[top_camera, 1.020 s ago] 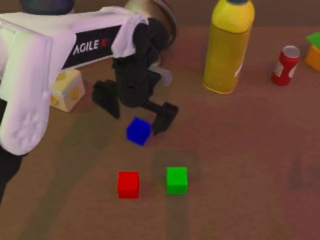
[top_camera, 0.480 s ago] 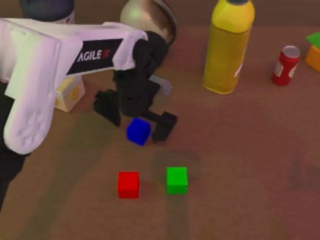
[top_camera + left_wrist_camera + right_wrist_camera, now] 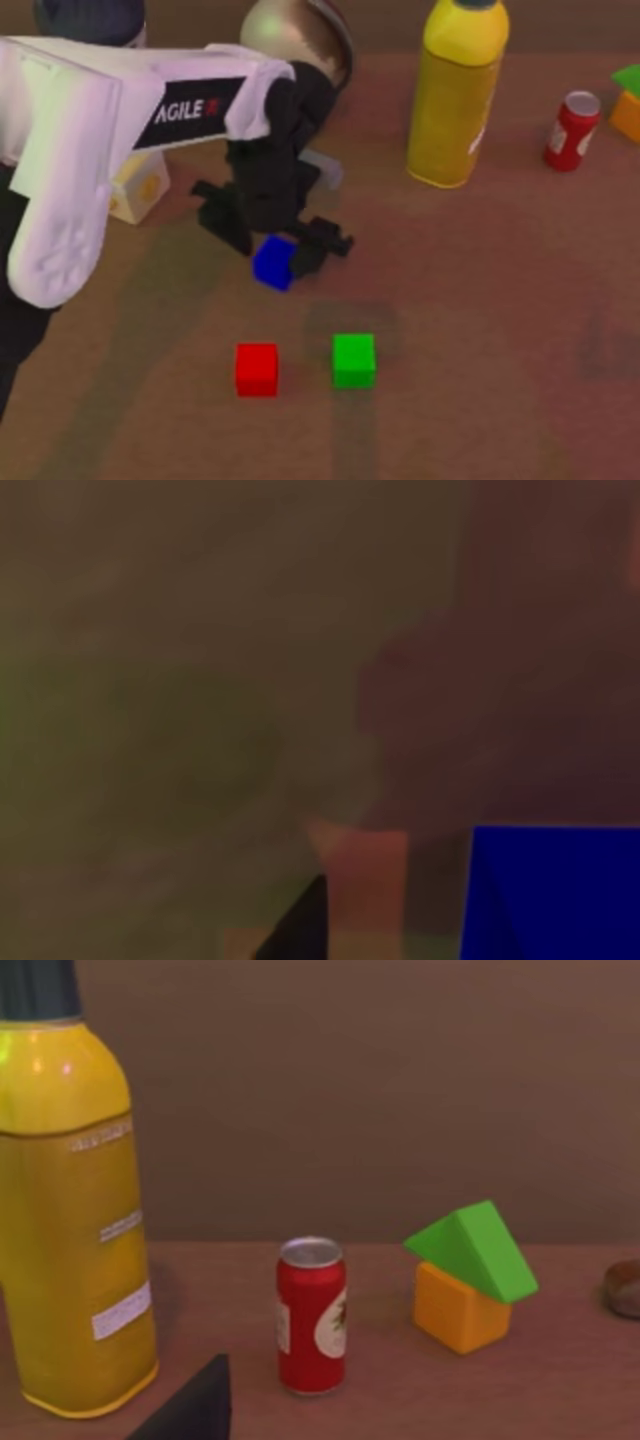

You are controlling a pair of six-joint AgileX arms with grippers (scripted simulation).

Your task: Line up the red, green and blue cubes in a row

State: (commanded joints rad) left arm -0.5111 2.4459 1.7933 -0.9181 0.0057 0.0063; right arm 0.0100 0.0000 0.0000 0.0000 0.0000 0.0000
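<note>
Matte brown table [image 3: 480, 330]; left hand [image 3: 278, 244] pinching glossy blue cube [image 3: 273, 263]; right hand unseen.

A white, rounded casing is seen on the left arm [image 3: 70, 170], marked "AGILE" on a black panel; black fingers [image 3: 225, 212] are fitted.

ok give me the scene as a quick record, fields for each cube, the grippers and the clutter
blue cube: between the left gripper's fingers, behind the other two
red cube: front, apart from green, on its left
green cube: level with red
left gripper: closed around the blue cube
right gripper: not in the top view
clutter: yellow bottle, red can, cream cube
</note>
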